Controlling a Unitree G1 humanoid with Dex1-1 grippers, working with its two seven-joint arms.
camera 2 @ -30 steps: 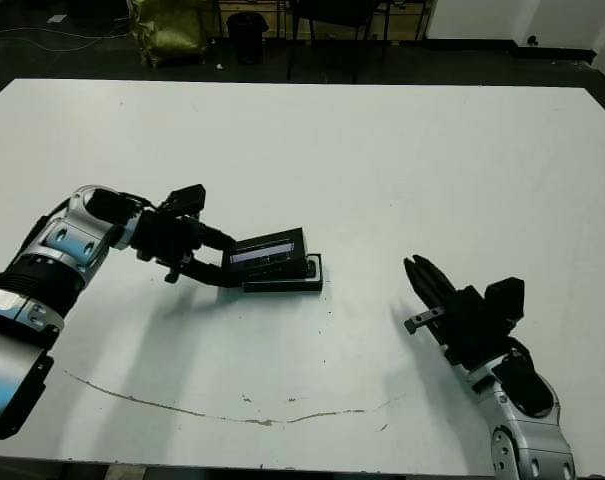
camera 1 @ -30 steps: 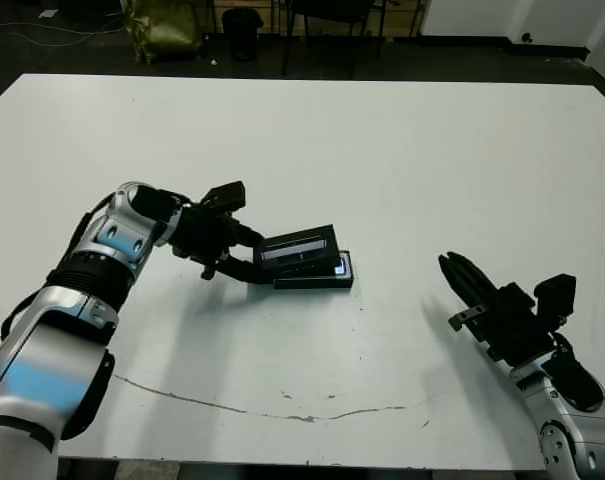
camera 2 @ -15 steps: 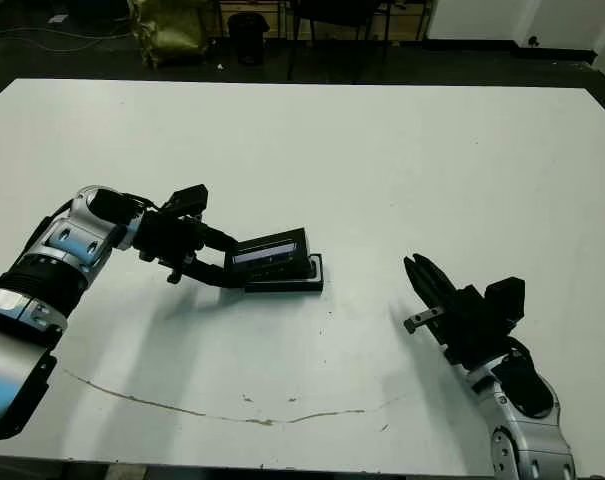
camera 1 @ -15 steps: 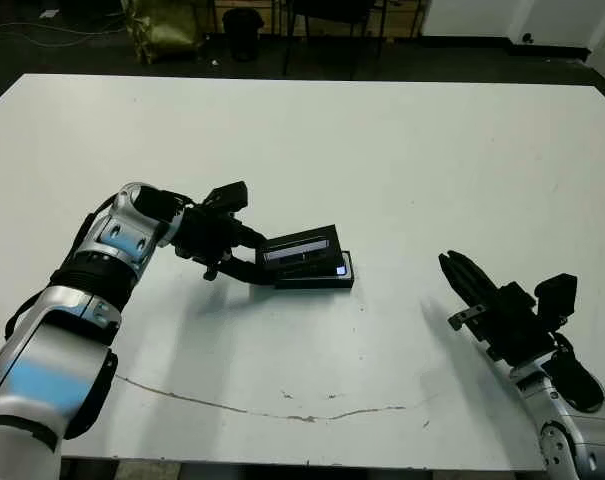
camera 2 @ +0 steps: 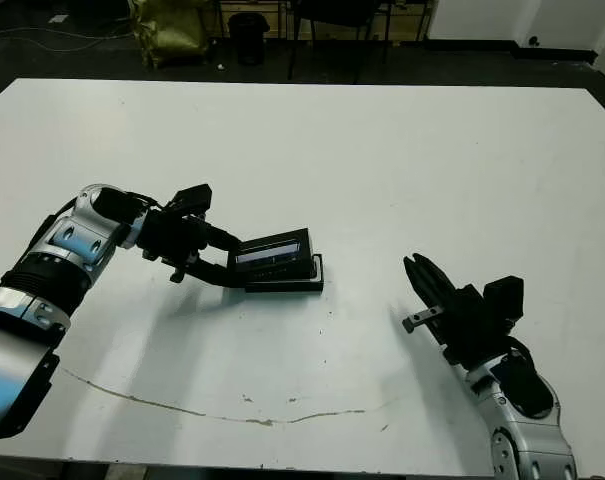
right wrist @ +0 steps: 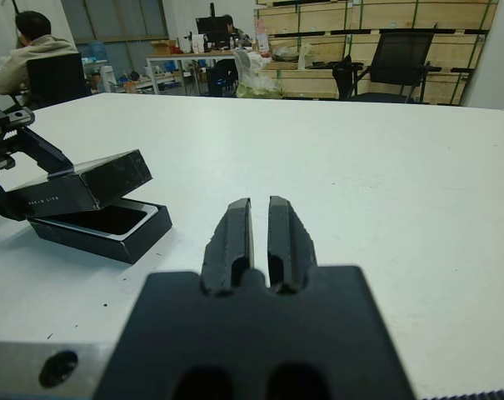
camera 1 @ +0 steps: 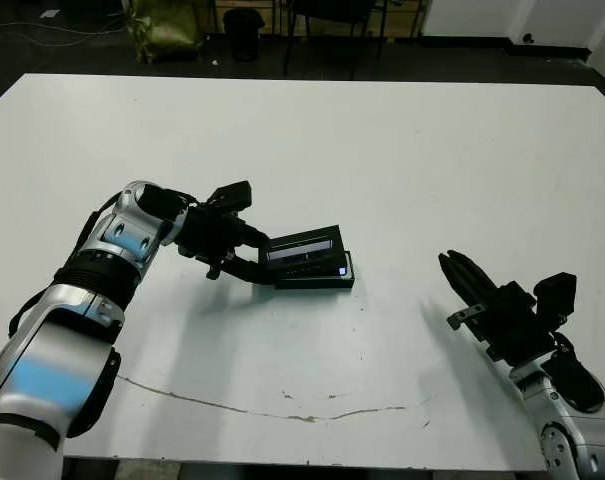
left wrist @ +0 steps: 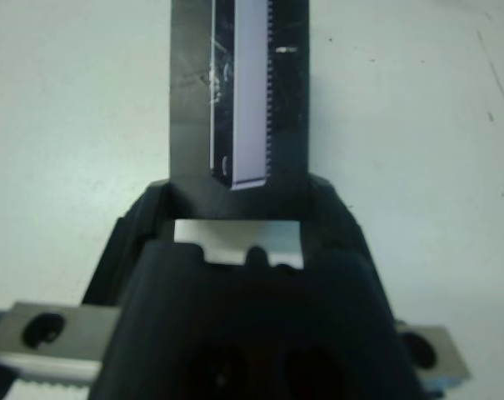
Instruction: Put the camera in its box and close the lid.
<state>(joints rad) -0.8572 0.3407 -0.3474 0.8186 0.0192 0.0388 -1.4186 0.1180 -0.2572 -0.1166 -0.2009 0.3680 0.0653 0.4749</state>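
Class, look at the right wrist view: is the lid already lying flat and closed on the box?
No: the lid, held by the left gripper, sits tilted above the box, whose near end is open and shows the camera.

**Lid carried a little further over the box**

Over the last second the left gripper (camera 1: 250, 256) crept slightly toward the box (camera 1: 322, 279), taking the lid (camera 1: 304, 247) with it. The lid's far end, which had stopped just short of the box's far end, came to lie almost level with that end, so that the lid covered more of the box from above. The lid remained tilted, its gripped end lower than the end over the box, and its silvery strip moved along with it. The left forearm and elbow also shifted a touch toward the box. In the right wrist view the lid (right wrist: 85, 187) sat raised above the box (right wrist: 110, 228).
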